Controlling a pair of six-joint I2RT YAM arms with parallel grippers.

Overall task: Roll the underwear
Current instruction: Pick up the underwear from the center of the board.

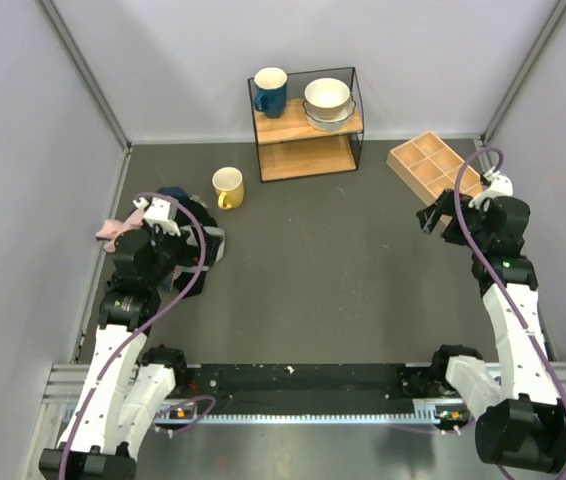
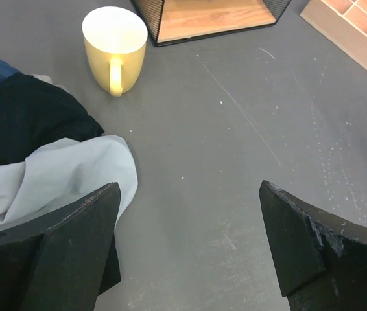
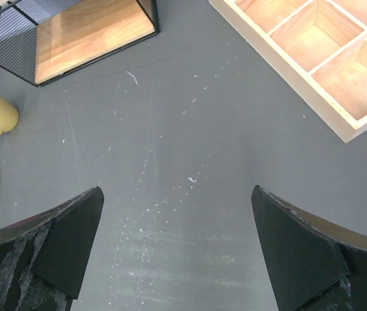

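Dark crumpled fabric, probably the navy underwear (image 2: 31, 116), lies mid-left of the left wrist view, touching a pale grey cloth (image 2: 73, 172). The left gripper (image 2: 188, 217) and right gripper (image 3: 177, 214) gape, empty.

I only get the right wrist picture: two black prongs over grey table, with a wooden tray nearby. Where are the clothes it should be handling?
Observer: Over by the left arm. Its wrist view shows a dark cloth bunched against a grey cloth.
Operator: Is that arm gripping them?
Observer: No. The left pincer is open and holds nothing.
Operator: Anything else lying there?
Observer: A pink cloth at the left edge of the table, which shows only from the top camera.
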